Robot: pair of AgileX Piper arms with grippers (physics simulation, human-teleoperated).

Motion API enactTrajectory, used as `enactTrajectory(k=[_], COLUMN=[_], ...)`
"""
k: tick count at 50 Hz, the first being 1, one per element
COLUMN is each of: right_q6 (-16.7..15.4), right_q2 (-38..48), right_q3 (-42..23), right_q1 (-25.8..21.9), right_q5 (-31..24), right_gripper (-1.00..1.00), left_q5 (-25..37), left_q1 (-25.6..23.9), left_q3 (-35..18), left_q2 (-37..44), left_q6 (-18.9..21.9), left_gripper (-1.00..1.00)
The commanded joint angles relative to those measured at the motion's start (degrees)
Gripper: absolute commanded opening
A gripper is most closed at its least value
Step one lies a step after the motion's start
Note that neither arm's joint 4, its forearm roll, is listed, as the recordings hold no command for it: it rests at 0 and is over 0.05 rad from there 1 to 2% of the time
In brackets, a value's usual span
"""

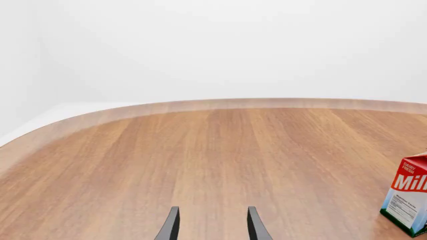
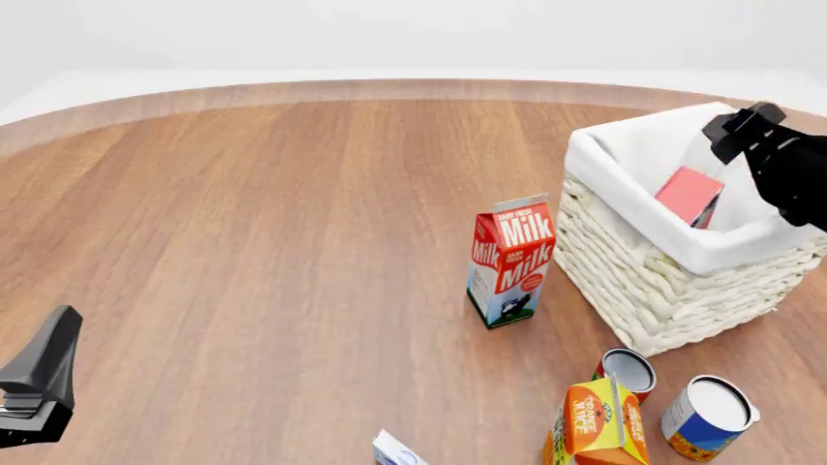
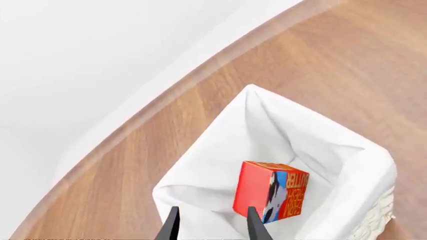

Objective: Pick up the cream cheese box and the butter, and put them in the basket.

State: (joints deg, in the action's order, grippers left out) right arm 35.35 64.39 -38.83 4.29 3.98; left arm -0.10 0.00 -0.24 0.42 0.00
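Observation:
The basket [image 2: 642, 283] stands at the right of the table. Inside it the butter [image 2: 689, 195] leans against the white liner, also seen as butter [image 3: 271, 193] in the right wrist view. My right gripper [image 2: 742, 130] hovers over the basket's far right rim, open [image 3: 212, 227], holding nothing. The cream cheese box [image 2: 395, 451] pokes up at the front edge of the front view, mostly cut off. Far to its left, my left gripper [image 2: 43, 376] sits low near the front, open [image 1: 212, 227] over bare wood with nothing between its fingers.
A red-and-white milk carton [image 2: 509, 263] stands just left of the basket, also at the edge of the left wrist view [image 1: 407, 200]. An orange juice carton [image 2: 597, 426] and two cans [image 2: 628, 370] [image 2: 707, 417] crowd the front right. The table's curved far edge [image 2: 387, 89] runs behind.

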Motion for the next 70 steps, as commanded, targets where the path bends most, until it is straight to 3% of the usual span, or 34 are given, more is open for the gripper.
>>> enactTrajectory(k=[1,32,47,70], right_q6=[0.1,-7.6,-13.8,-23.3], right_q2=[-1.9,-15.6,-17.9,-16.9], right_q3=[-0.2,-13.1,-20.0,-24.6], right_q1=[-0.4,-14.2,-21.6,-31.9], right_q5=[-1.2,-21.2,-29.3,-34.0], right_gripper=[1.0,1.0,1.0,1.0], left_q5=[0.0,0.0,0.0,0.0], left_q1=[0.0,0.0,0.0,0.0], left_q3=[0.0,0.0,0.0,0.0], left_q2=[0.0,0.0,0.0,0.0], left_q6=[0.0,0.0,0.0,0.0], left_gripper=[1.0,1.0,1.0,1.0])
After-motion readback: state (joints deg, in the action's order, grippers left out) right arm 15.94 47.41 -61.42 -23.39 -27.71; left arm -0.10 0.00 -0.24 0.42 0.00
